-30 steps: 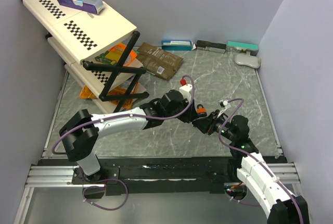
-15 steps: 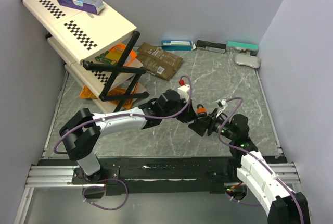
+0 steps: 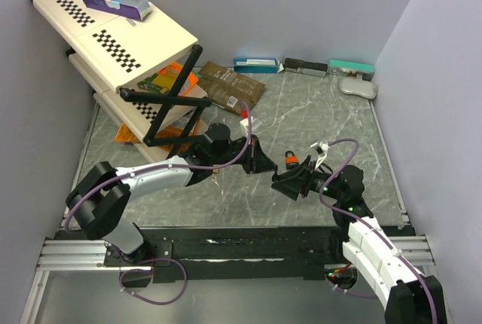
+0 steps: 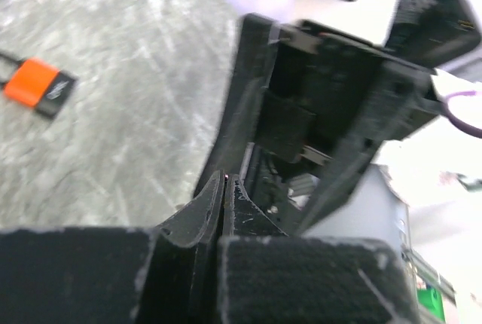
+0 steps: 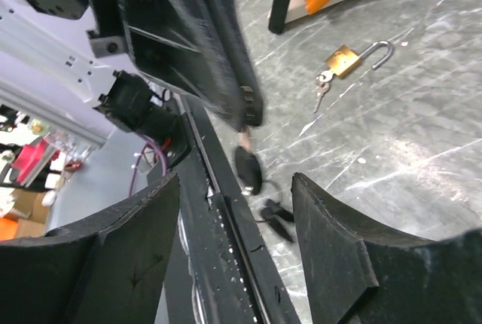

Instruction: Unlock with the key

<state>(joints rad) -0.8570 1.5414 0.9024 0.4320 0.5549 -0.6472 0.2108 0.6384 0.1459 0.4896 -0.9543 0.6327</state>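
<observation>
I'm pressing my left fingers (image 4: 188, 222) together, seemingly pinching the dark-headed keys (image 5: 247, 169) dangling beneath them. My right fingers (image 5: 331, 241) are standing spread and empty. The small orange padlock (image 3: 289, 160) is lying on the grey marble tabletop (image 3: 339, 120) just beside both, and I'm judging the key is not yet inserted.

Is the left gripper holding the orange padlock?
No, the left gripper is shut on the dark-headed keys, and the orange padlock lies apart from it on the table.
</observation>
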